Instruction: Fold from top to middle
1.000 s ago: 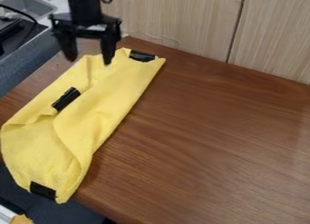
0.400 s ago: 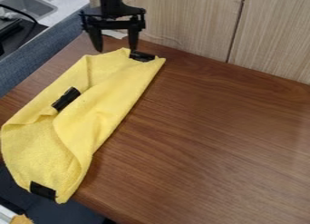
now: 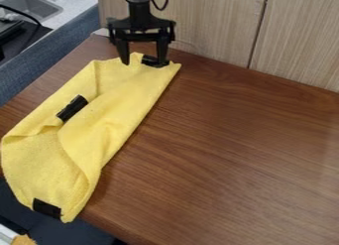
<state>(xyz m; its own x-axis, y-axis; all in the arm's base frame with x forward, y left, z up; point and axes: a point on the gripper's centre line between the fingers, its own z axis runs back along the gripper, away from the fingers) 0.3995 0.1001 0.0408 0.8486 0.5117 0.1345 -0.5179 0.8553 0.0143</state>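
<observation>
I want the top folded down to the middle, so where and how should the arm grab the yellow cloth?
Probably pinch the yellow cloth at its far end, beside the black patch, coming from above. That end lies flat on the table, and the open hand is right there.

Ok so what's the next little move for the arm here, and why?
Probably ease the gripper down and close its fingers on the top end of the yellow cloth: they appear spread apart over that end, by its black patch, and the end isn't folded to the middle yet.
</observation>
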